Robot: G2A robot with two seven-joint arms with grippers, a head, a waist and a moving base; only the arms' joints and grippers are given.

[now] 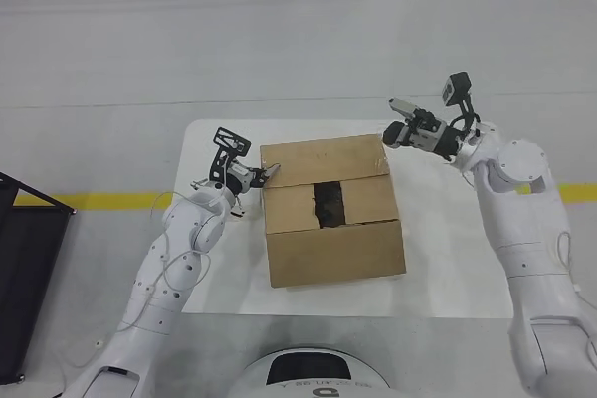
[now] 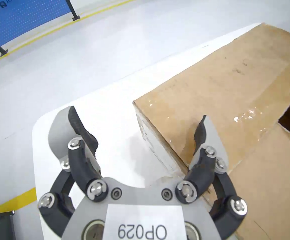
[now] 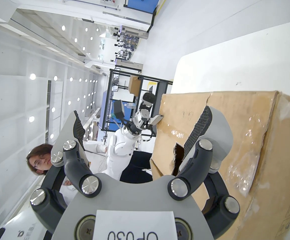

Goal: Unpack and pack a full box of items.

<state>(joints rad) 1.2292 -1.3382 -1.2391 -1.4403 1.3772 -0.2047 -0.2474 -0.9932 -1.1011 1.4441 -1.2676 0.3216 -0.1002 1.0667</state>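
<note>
You are holding left gripper [image 2: 137,116] and right gripper [image 1: 388,134] spread at far corners of brown cardboard box [image 1: 328,254]; one-sided flap pull could be skewing it across white surface [image 1: 229,279].

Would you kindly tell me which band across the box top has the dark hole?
The middle band: the hole sits in it, between the far flap and the near flap, which show none.
</note>
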